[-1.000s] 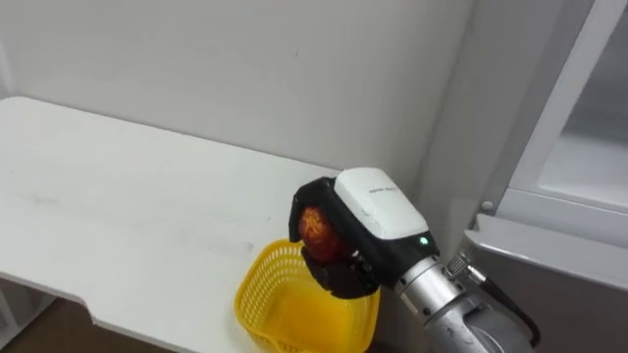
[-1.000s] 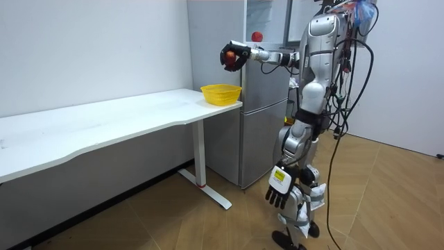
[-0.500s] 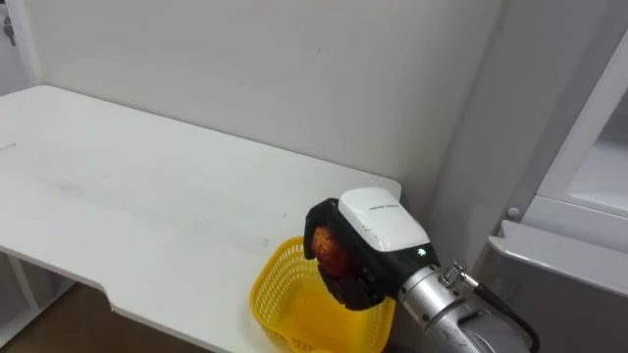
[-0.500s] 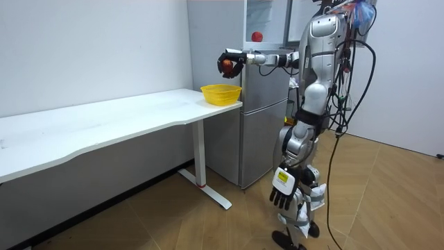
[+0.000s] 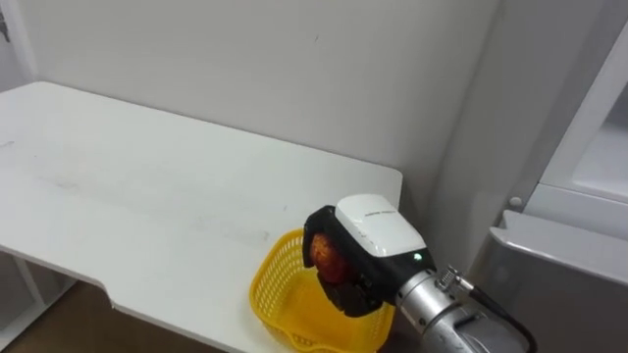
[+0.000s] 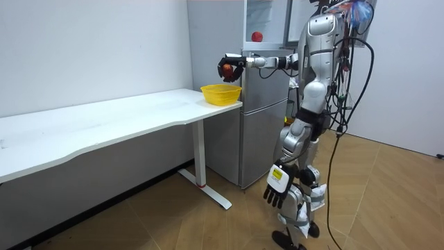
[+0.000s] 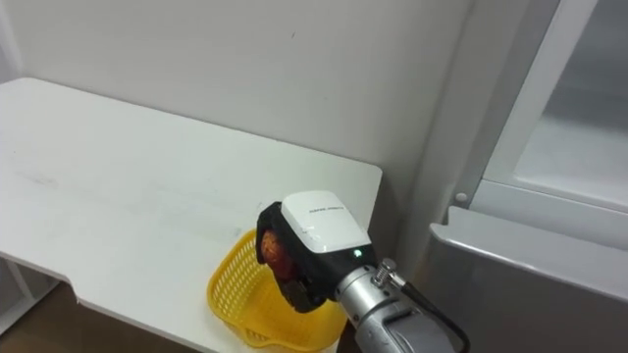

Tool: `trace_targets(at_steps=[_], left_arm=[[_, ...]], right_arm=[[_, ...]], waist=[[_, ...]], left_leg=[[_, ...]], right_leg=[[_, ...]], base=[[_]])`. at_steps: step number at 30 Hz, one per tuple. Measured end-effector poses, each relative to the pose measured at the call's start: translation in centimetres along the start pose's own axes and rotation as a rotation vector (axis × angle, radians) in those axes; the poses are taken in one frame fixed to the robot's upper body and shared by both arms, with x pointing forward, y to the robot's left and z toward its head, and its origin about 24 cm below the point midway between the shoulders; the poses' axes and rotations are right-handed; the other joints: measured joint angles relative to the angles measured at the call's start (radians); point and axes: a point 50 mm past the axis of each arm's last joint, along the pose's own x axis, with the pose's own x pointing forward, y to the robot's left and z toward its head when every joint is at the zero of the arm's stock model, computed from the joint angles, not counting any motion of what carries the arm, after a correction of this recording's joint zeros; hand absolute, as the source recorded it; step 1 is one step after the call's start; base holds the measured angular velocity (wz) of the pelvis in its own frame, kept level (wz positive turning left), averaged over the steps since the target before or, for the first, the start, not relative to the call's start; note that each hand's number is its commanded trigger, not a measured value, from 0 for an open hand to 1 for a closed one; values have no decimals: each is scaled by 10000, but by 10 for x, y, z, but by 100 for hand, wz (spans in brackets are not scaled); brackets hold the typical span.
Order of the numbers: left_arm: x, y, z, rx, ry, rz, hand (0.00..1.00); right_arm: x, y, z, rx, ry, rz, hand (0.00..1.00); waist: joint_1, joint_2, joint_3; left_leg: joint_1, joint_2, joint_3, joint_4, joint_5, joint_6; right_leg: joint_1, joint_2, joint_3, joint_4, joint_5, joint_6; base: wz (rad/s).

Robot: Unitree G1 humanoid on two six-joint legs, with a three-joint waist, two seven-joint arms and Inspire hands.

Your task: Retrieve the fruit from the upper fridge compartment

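red round fruit gripped in right hand, fingers curled round it, held just above the rim of the yellow basket. basket sits on white bench, at the end beside the fridge. left hand hangs low by the leg, well apart from basket, fingers relaxed, holding nothing. second red fruit on upper fridge shelf, above the basket's level.

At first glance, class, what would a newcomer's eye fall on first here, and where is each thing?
The right robot hand, curled round a red fruit, hovers above the yellow basket at the end of the white table, beside the fridge. Another red item sits in the open upper fridge compartment. The left robot hand hangs open by the robot's leg.
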Motion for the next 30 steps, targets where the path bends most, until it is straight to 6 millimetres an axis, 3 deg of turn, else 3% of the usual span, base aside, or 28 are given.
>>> trace_targets(at_steps=[2,4,5,6,30], left_arm=[[0,0,0,1,-10,7,0],[0,0,0,2,-6,5,0],[0,0,0,-1,-6,6,0],[0,0,0,-4,-6,6,0],[0,0,0,-4,-7,-4,0]], right_arm=[[0,1,1,1,-39,41,100],[0,2,2,-4,-63,76,78],[0,2,2,-7,-63,85,42],[0,2,1,-16,-59,88,0],[0,2,1,-29,-57,177,0]], waist=[[-7,0,0],[-17,-3,-2],[-20,-4,-2],[-21,-5,-4],[-18,-1,-3]], left_leg=[[-2,0,4,1,0,0],[-7,-1,6,4,0,1],[-7,-1,10,6,0,1],[-8,-2,12,9,0,1],[-30,-1,118,55,4,7]], right_leg=[[-5,-3,1,0,0,0],[-5,-5,1,1,0,0],[-5,-4,1,1,0,0],[-3,-4,1,2,0,0],[0,-16,1,9,0,0]], base=[[0],[0],[0],[0],[0]])
